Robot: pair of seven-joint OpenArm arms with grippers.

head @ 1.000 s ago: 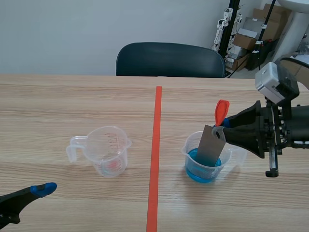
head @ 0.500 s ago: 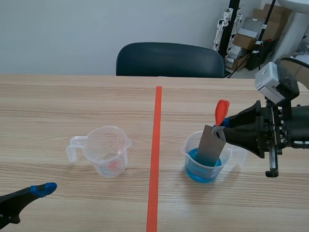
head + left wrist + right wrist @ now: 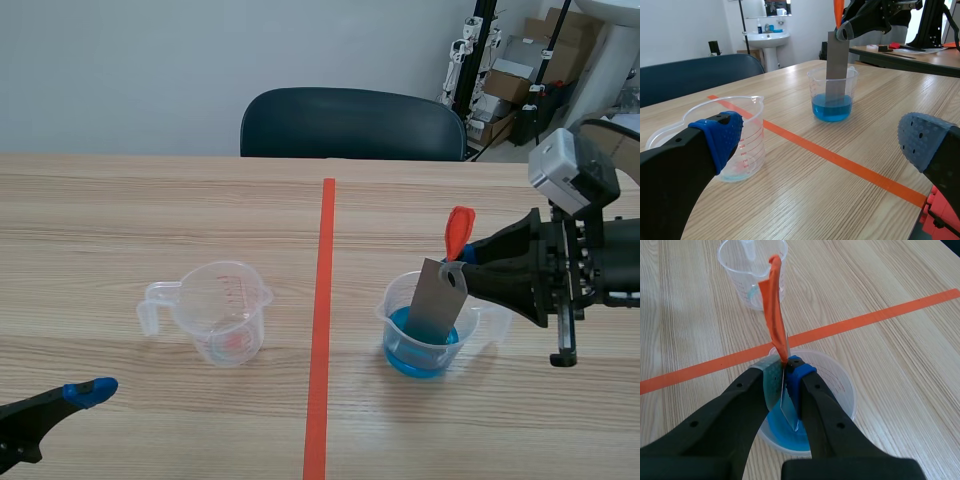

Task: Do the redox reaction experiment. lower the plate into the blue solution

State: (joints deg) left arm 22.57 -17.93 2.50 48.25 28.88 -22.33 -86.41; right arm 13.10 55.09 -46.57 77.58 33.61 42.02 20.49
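A grey metal plate [image 3: 436, 303] with an orange-red ribbon [image 3: 458, 232] at its top hangs tilted in a clear beaker [image 3: 432, 332] of blue solution [image 3: 420, 352], right of the tape line. My right gripper [image 3: 462, 258] is shut on the plate's top edge. In the right wrist view the plate [image 3: 788, 410] runs down between the fingertips [image 3: 800, 368] into the blue solution [image 3: 785, 432]. The left wrist view has the plate [image 3: 836, 62] standing in the beaker [image 3: 832, 93], its lower end in the liquid. My left gripper [image 3: 70, 397] rests open near the table's front left.
A second clear measuring cup [image 3: 222, 312], holding only a trace of liquid, stands left of the tape line; it sits just ahead of the left gripper [image 3: 730, 145]. A dark chair [image 3: 350, 122] is behind the table's far edge.
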